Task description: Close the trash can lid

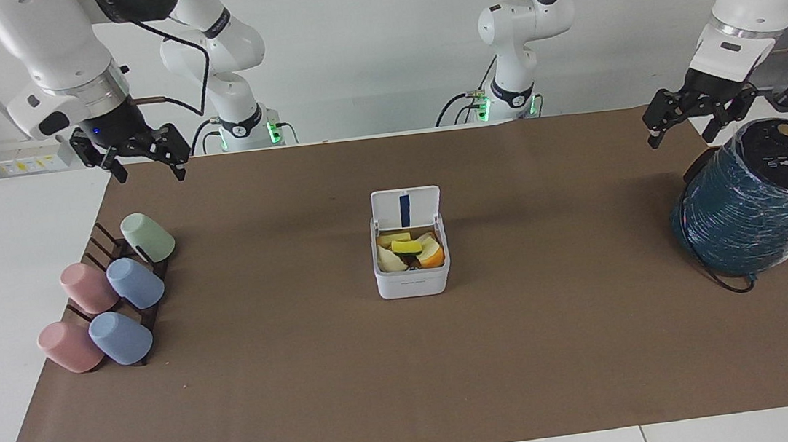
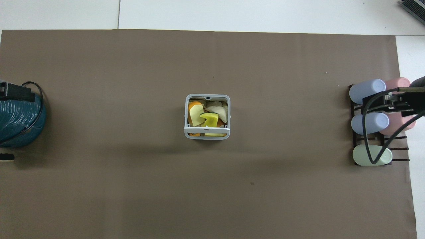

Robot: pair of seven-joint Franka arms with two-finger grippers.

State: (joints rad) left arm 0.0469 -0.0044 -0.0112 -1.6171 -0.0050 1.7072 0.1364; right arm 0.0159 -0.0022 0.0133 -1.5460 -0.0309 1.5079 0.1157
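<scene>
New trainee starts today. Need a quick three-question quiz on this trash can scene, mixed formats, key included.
1. True or false: the flat white plastic lid stands raised, its blue stripe showing, hinged at the edge of the small white cube-shaped plastic trash can nearer to the robots.
2. What fills the bin? A) yellow, orange and pale food pieces B) crumpled paper C) nothing
3. How many pastel plastic cups lie on the dark rack toward the right arm's end of the table?

Key
1. True.
2. A.
3. Five: two pink, two blue, one green. The right gripper hangs over the table's edge near them; the left gripper waits by the dark teal wrapped cylinder.
</scene>
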